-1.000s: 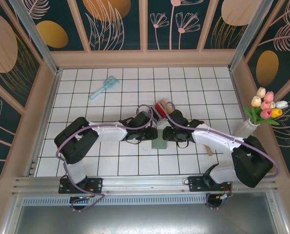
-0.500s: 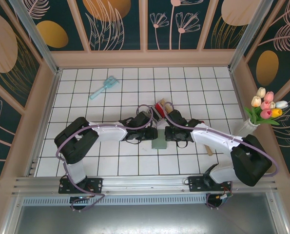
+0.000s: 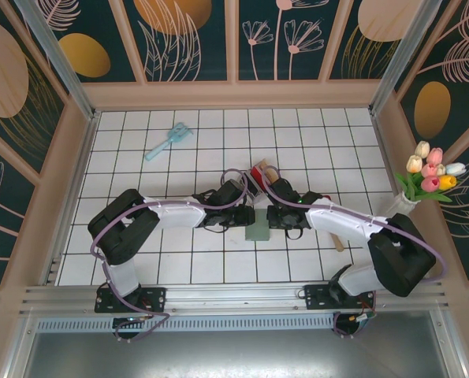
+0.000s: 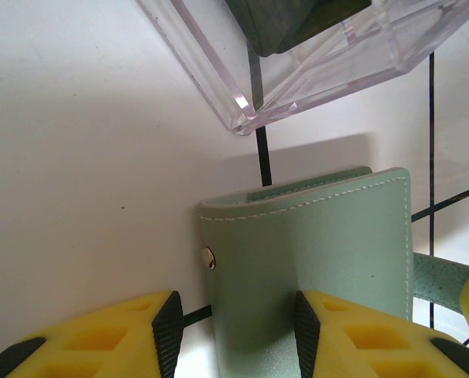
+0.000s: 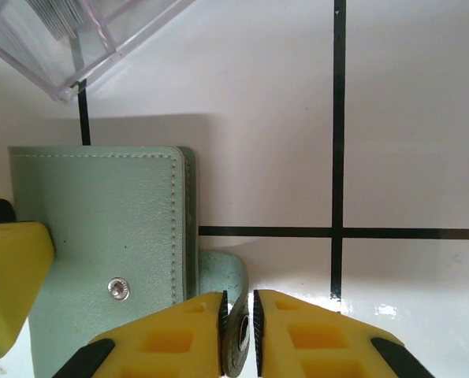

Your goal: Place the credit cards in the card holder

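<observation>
The sage-green card holder (image 3: 258,233) lies folded on the white tiles between my two grippers. My left gripper (image 4: 236,339) stands open astride the holder's (image 4: 329,252) snap edge, one finger on the tile, the other over the cover. My right gripper (image 5: 238,331) is part open around the holder's (image 5: 108,220) green clasp tab (image 5: 222,276), which curls up from its right edge. The credit cards sit in a clear plastic box (image 3: 259,175) just beyond; a red card (image 3: 258,172) shows from above and a dark card (image 4: 285,24) in the left wrist view.
A light blue brush (image 3: 169,141) lies at the back left. A vase of tulips (image 3: 429,177) stands at the right wall. A tan stick (image 3: 338,240) lies under the right arm. Wooden walls ring the tiled floor.
My right gripper has shifted slightly right and narrowed around the card holder's clasp tab. The left arm and the holder have stayed where they were.
</observation>
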Controlling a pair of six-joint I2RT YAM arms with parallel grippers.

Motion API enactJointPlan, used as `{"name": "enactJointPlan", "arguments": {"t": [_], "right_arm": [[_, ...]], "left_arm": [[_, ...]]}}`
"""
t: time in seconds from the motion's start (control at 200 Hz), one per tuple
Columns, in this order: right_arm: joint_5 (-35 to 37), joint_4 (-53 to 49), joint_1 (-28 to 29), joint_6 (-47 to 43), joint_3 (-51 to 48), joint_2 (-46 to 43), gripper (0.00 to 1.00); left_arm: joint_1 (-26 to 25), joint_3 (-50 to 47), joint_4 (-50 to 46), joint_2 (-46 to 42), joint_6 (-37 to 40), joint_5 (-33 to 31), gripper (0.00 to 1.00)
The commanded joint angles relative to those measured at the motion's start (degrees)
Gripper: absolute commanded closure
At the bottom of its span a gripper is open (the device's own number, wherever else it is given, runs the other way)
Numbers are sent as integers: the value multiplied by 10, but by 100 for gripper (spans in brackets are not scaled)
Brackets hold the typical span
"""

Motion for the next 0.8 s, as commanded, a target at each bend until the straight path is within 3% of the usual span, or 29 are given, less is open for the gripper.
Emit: {"name": "enactJointPlan", "arguments": {"t": [0.0,0.07,0.19,0.796], "right_arm": [[8,-11,4,-3,19,3,84],[11,-11,4,-2,21,-3,87],[8,-14,3,-2,22,-14,79],[-8,-7,0,0,15,-31,79]], "left_arm": [[-5,1,-9,31,6,17,54],[-5,1,-10,32,7,18,54],[-5,2,-10,33,7,20,54],[-5,8,-12,41,8,25,55]]}}
